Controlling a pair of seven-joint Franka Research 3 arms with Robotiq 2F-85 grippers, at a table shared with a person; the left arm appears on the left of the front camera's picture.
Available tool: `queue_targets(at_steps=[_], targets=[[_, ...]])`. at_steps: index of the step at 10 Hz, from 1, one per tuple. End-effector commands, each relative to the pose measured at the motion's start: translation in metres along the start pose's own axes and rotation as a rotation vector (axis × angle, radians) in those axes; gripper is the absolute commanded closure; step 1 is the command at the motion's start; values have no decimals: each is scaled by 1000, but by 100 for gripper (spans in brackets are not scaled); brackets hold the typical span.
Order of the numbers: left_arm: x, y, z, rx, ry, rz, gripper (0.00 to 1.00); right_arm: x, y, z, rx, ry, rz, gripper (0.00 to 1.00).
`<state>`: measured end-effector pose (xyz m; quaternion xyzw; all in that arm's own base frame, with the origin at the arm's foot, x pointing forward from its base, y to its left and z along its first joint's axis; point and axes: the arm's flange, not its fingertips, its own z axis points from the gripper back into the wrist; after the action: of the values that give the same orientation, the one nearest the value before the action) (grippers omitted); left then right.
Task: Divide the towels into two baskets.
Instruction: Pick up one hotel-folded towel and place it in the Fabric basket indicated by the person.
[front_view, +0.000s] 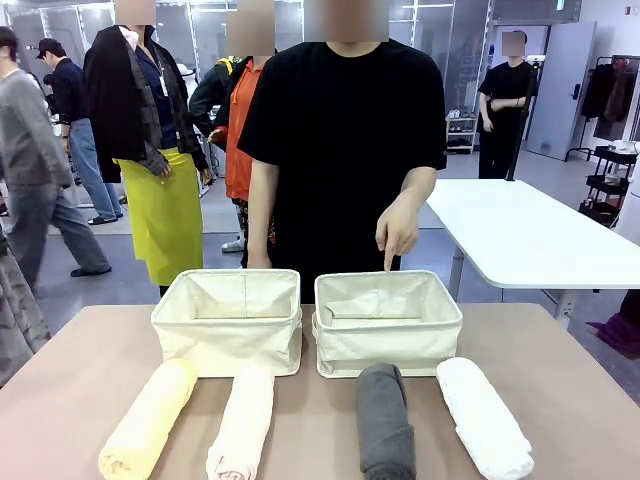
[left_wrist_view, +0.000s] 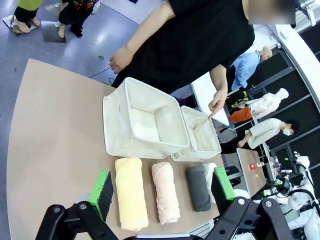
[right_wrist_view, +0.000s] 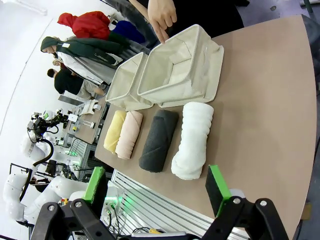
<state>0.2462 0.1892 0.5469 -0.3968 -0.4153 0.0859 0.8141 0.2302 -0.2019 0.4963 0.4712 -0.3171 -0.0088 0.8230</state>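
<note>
The person (front_view: 340, 150) wore a plain black T-shirt with short sleeves (front_view: 262, 140) that ended above the elbow. The left arm's jaws were black, built of angular linked bars with round pivot bolts, and their fingers carried bright green pads (left_wrist_view: 101, 188). The right arm's jaws matched: black links, round pivots, thick green facings (right_wrist_view: 218, 183).

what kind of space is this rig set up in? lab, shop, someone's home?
Probably an open-plan lab or workshop floor, not a home. A white work table stands off to one side, a clothes rail and black trolley sit near the far wall, and several people stand about behind.
</note>
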Motion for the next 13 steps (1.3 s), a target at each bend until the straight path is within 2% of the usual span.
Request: queue_targets(at_steps=[1, 4, 6, 8, 10, 12, 13], targets=[[4, 0, 1, -15, -14, 3, 0, 0, 2, 2, 11, -6, 15, 0], [4, 0, 1, -15, -14, 3, 0, 0, 0, 0, 0, 0, 0, 0], [4, 0, 1, -15, -14, 3, 0, 8, 46, -24, -48, 152, 163, 0], [4, 0, 1, -15, -14, 3, 0, -4, 97, -83, -140, 359, 335, 0], [4, 0, 1, -15, -14, 3, 0, -27, 128, -130, -193, 483, 458, 0], [4, 0, 1, -15, -14, 3, 0, -66, 147, -171, -243, 611, 580, 0], [4, 0, 1, -15, -14, 3, 0, -82, 149, -189, -308, 626, 641, 0]])
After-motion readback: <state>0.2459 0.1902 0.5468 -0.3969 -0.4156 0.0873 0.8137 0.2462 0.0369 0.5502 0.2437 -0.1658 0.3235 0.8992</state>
